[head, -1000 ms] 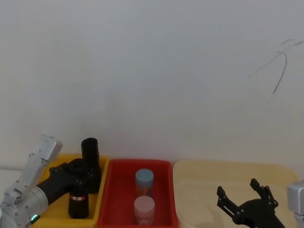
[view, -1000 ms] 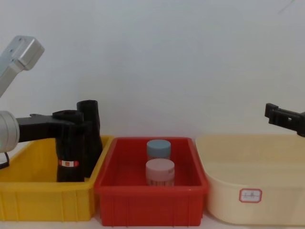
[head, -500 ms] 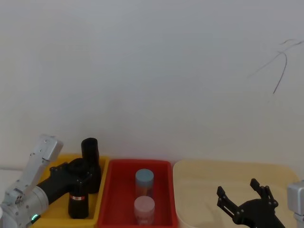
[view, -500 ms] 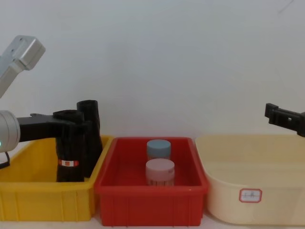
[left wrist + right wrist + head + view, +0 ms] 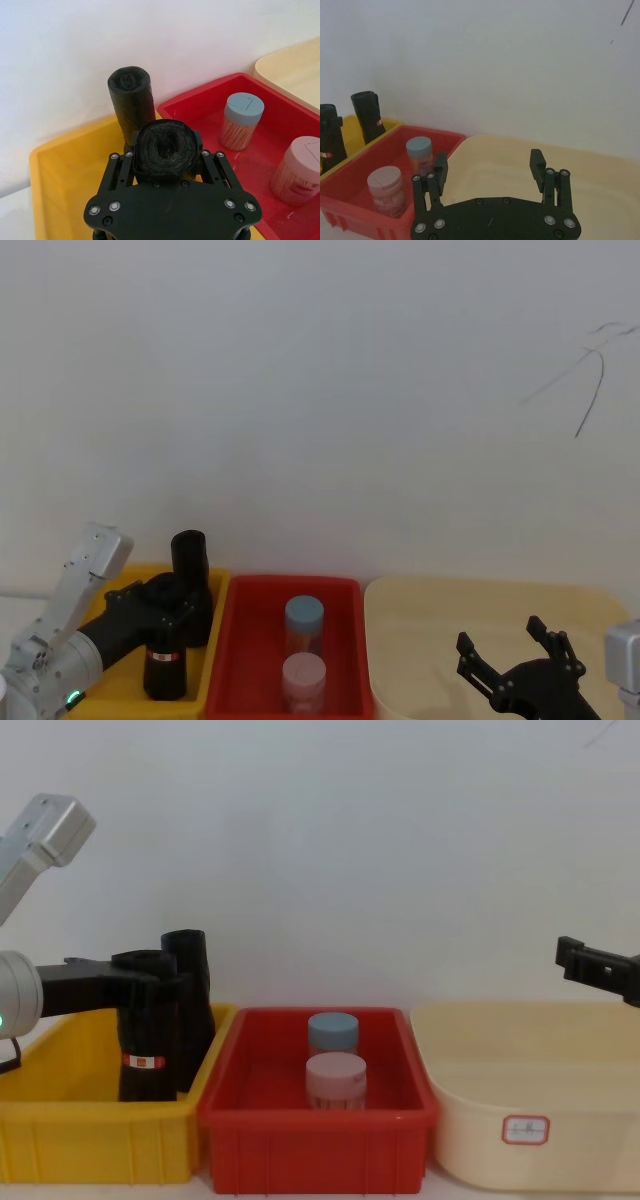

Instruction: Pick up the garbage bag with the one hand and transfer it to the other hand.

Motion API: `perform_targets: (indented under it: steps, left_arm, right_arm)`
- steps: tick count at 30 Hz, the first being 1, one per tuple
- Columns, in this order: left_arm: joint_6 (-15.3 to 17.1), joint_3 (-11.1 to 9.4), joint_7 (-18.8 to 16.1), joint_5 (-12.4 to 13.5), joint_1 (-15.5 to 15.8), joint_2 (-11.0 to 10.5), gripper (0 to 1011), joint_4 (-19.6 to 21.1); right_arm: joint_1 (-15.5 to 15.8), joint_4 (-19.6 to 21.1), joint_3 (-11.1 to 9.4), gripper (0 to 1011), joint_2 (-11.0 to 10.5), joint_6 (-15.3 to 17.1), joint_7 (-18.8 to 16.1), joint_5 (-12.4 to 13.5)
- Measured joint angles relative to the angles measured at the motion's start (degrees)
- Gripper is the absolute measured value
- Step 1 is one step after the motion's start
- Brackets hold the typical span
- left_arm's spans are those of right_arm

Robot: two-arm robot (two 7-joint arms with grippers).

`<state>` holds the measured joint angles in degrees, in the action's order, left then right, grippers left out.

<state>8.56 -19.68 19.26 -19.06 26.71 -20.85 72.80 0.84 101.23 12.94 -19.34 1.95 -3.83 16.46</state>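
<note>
Unchanged: left end effector (image 5: pixel 152 978) still clamps garbage bag (image 5: pixel 147 1038), upright.

The garbage bag (image 5: pixel 148 1032) is crinkled black plastic film with a dull sheen, its wound end rough and folded. The yellow bin (image 5: pixel 90 1150) and red bin (image 5: pixel 310 1155) are smooth, glossy moulded plastic; the cream tub (image 5: pixel 600 1140) looks smooth, more matt. The left gripper (image 5: pixel 165 137) is matt black with bright metal screws
</note>
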Motion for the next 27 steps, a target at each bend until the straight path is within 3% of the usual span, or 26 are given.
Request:
perform_targets:
  steps: [16, 27]
  left_arm:
    - [1.1, 0.6, 0.0, -0.2, 0.1, 0.1, 531, 0.2]
    - [3.7, 2.7, 0.8, -2.6, 0.3, -0.5, 531, 2.4]
  right_arm:
    - [-0.1, -0.4, 0.0, 1001, 0.0, 0.8, -0.7, 0.4]
    - [-2.1, -3.5, 1.3, 1001, -1.3, 4.5, -5.7, 1.9]
